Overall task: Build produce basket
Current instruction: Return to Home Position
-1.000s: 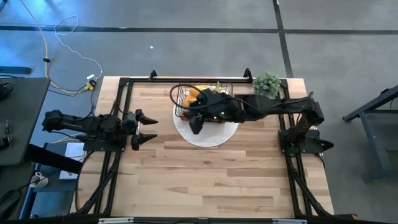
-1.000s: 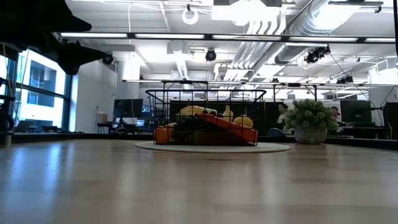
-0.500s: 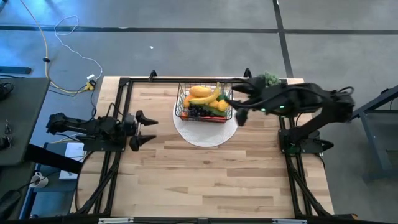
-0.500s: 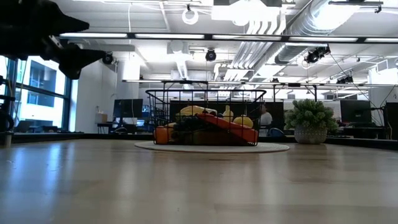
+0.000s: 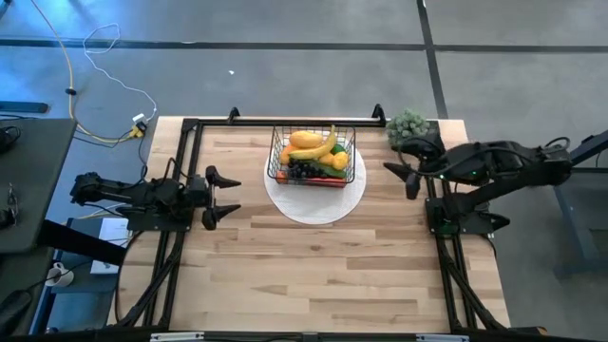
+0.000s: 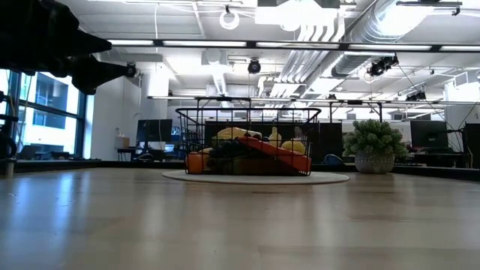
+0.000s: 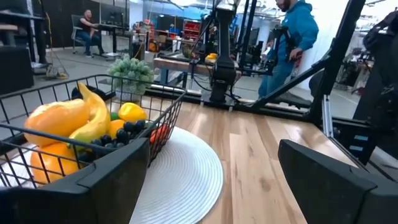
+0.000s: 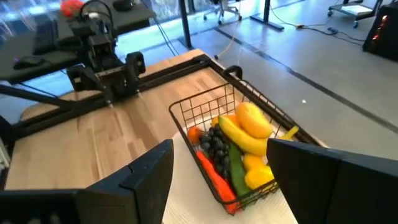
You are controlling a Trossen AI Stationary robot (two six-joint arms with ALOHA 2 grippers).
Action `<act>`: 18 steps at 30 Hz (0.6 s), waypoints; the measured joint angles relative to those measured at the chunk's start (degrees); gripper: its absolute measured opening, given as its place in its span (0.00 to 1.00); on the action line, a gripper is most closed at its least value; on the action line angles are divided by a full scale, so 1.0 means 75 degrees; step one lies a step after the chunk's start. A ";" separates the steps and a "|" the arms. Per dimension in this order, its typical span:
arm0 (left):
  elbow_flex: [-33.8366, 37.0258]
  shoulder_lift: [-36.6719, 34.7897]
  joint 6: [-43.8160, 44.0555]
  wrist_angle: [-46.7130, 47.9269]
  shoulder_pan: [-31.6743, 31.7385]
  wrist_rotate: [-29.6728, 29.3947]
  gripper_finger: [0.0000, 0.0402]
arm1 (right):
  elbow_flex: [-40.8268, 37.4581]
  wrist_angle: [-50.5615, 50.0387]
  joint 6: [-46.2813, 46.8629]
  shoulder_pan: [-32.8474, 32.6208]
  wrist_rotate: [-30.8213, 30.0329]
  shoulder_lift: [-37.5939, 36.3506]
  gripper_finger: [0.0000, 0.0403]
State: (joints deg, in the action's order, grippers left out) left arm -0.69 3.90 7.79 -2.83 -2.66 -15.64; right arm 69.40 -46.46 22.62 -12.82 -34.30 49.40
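Much produce (image 5: pixel 318 152) fills the basket (image 5: pixel 274 152), standing on the white disc (image 5: pixel 313 204).

A round white ribbed disc (image 5: pixel 314 205) lay flat on the pale wooden plank table (image 5: pixel 313 266), near the middle of its far edge. A bushy green plant clump (image 5: pixel 408 124) stood at the far right corner, apart from the disc. Beyond the table, a person in a blue hooded jacket (image 7: pixel 298 30) stood in the room.
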 joint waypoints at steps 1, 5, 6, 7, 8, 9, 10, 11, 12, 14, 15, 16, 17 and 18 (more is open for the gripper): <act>0.0000 0.0000 -0.0046 -0.0006 0.0000 0.0000 0.86 | -0.0379 0.0198 0.0020 0.0000 0.0050 -0.0299 0.59; 0.0000 0.0000 -0.0067 -0.0003 0.0000 0.0000 0.86 | -0.1936 0.0952 -0.0005 0.0000 0.0261 -0.1433 0.59; 0.0000 0.0000 -0.0067 -0.0003 0.0000 0.0000 0.86 | -0.2319 0.1190 -0.0018 0.0000 0.0270 -0.1672 0.59; 0.0000 0.0000 -0.0067 -0.0003 0.0000 0.0000 0.86 | -0.2698 0.1388 -0.0025 0.0000 0.0277 -0.1925 0.59; 0.0000 0.0000 -0.0067 -0.0003 0.0000 0.0000 0.86 | -0.3054 0.1535 -0.0029 0.0000 0.0291 -0.2178 0.59; 0.0000 0.0000 -0.0067 -0.0003 0.0000 0.0000 0.86 | -0.3418 0.1743 -0.0038 0.0000 0.0298 -0.2435 0.59; 0.0000 0.0000 -0.0067 -0.0003 0.0000 0.0000 0.86 | -0.3741 0.1962 -0.0062 0.0000 0.0318 -0.2667 0.59; 0.0000 0.0000 -0.0067 -0.0003 0.0000 0.0000 0.86 | -0.4056 0.2195 -0.0075 0.0000 0.0374 -0.2891 0.59; 0.0000 0.0000 -0.0067 -0.0003 0.0000 0.0000 0.86 | -0.4345 0.2367 -0.0082 0.0000 0.0424 -0.3112 0.59; 0.0000 0.0000 -0.0067 -0.0003 0.0000 0.0000 0.86 | -0.4848 0.2648 -0.0082 0.0000 0.0442 -0.3493 0.59; 0.0000 0.0000 -0.0067 -0.0003 0.0000 0.0000 0.86 | -0.5056 0.2747 -0.0084 0.0000 0.0442 -0.3674 0.59; 0.0000 0.0000 -0.0067 -0.0003 0.0000 0.0000 0.86 | -0.5250 0.2812 -0.0086 0.0000 0.0442 -0.3833 0.59; 0.0000 0.0000 -0.0067 -0.0003 0.0000 0.0000 0.86 | -0.5408 0.2862 -0.0096 0.0000 0.0440 -0.3990 0.59; 0.0000 0.0000 -0.0067 -0.0003 0.0000 0.0000 0.86 | -0.5545 0.2874 -0.0115 0.0000 0.0439 -0.4128 0.59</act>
State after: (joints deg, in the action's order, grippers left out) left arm -0.69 3.90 7.29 -2.85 -2.66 -15.64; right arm 27.82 -24.90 21.76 -12.82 -31.00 18.44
